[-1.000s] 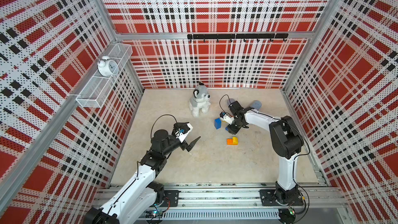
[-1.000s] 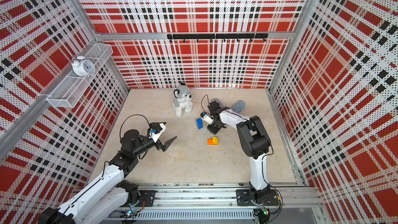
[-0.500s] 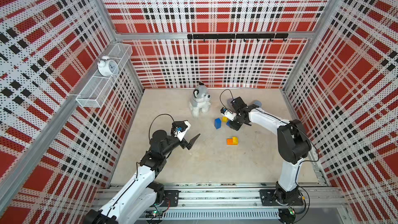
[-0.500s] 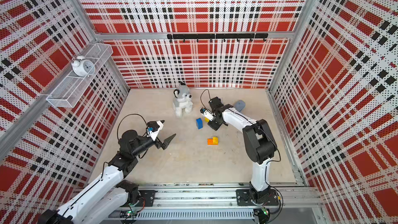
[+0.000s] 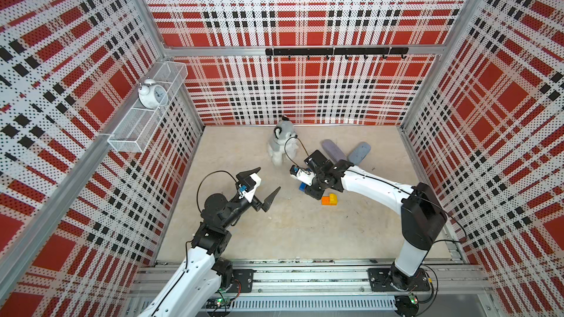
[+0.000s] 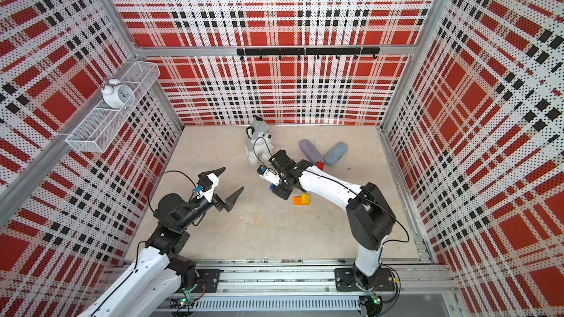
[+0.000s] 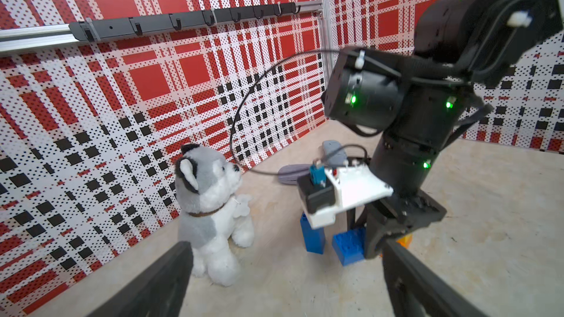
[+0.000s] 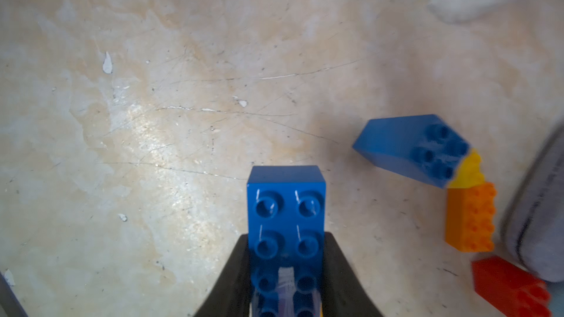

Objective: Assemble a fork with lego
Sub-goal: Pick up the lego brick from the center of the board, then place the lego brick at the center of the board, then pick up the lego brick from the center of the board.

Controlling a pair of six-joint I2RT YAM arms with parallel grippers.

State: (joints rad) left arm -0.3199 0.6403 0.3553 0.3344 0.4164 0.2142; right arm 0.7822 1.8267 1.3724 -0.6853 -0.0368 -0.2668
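My right jaws gripped a blue studded plastic brick; left jaws stood wide, empty. A touching orange-yellow brick pair lay at its four o'clock; I judged the fork barely begun.

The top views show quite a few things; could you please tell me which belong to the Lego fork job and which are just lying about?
Belongs to the job:
- blue brick in the shut right end effector
- loose blue brick
- orange brick
- yellow brick
- red brick

Lying about:
- plush husky
- two grey-blue cases
- alarm clock in wire basket
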